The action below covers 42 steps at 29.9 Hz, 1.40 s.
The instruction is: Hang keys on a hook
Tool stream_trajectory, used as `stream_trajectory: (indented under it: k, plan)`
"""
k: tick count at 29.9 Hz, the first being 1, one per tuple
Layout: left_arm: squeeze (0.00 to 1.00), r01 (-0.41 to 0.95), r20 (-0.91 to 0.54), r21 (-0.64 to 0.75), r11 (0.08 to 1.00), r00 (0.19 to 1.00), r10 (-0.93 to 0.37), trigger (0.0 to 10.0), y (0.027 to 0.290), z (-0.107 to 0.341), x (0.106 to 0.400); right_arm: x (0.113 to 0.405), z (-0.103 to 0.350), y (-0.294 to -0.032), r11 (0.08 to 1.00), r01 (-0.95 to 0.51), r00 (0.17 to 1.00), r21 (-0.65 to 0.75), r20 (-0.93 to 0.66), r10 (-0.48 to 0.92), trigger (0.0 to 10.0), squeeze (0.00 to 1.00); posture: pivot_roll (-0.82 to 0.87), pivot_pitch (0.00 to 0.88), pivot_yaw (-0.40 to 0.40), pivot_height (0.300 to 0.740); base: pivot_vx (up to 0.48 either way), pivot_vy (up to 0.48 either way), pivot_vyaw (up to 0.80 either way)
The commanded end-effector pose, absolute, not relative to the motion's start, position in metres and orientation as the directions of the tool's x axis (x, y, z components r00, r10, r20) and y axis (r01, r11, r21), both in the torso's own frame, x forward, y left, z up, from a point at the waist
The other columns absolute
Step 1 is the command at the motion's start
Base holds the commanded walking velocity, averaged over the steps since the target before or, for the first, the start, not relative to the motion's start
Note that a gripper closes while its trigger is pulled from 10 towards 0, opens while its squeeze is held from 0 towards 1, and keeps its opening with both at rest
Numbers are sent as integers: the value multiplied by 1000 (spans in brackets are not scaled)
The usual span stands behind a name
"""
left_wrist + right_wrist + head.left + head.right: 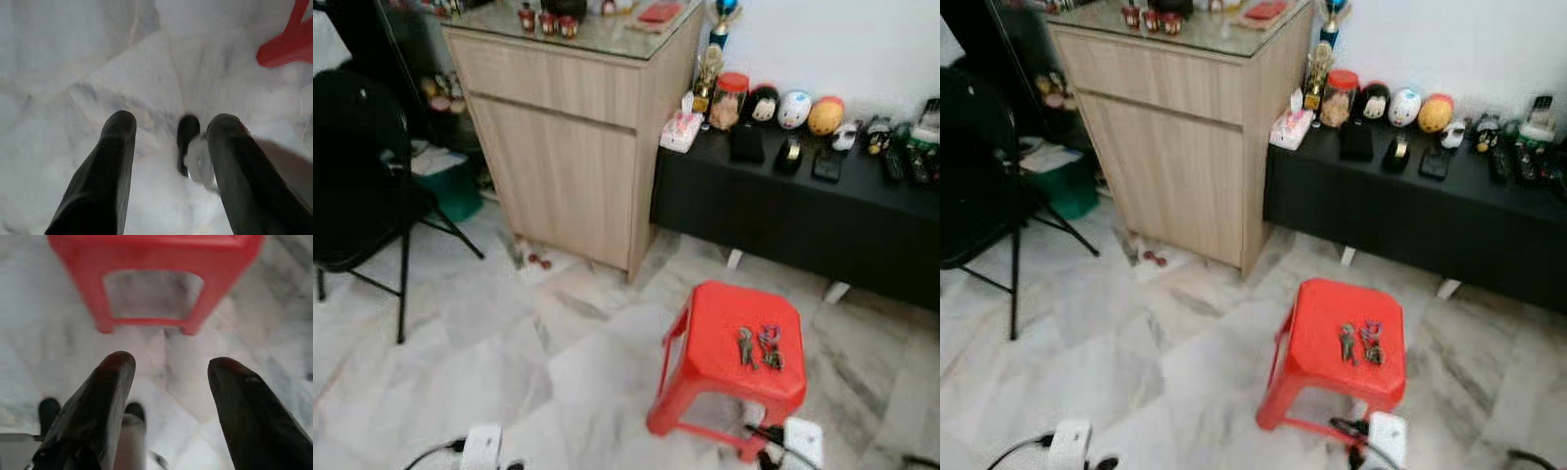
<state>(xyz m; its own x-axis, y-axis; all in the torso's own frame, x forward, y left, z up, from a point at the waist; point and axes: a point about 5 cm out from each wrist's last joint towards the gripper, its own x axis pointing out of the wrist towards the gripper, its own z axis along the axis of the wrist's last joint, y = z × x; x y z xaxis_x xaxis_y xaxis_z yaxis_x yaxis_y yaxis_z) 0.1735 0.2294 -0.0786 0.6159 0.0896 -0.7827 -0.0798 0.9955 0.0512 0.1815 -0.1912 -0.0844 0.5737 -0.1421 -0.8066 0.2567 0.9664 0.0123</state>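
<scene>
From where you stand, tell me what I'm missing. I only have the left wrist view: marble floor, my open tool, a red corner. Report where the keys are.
Observer: The keys lie on top of the red stool, in two small bunches side by side.
Operator: Say what the right tool is doing.
Observer: The right tool hangs open above the floor, pointing at the stool's side, holding nothing.
Operator: Name what stands beyond the stool.
Observer: A black bench against the wall, with a wooden cabinet to its left. I can't make out a hook.
</scene>
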Motion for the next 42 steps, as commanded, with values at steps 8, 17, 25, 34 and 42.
stream_trajectory:
  k: [8,17,25,34,42]
  plan:
    - [0,-94,-796,41,995,599,89,10000,227,-82,168,189,-80,-196,968,250,597,15,-790,-142,10000,0,122,66,-30,740,272,0,0]
    - [0,-90,-799,38,995,596,84,10000,225,-83,166,198,-76,-193,972,233,624,24,-770,-131,10000,0,118,50,-33,740,270,0,0]
    - [0,-93,-791,27,995,607,78,10000,222,-83,166,224,-58,-196,954,290,711,75,-685,-162,10000,0,114,38,-42,740,0,0,0]
    - [0,-66,-792,49,997,605,79,10000,224,-84,164,275,-15,-191,974,215,872,71,-463,-159,10000,0,109,27,-39,740,0,0,0]
    - [0,-72,-778,62,995,622,94,10000,226,-81,167,293,10,-193,977,209,933,29,-306,-191,10000,0,112,50,-42,740,0,0,0]
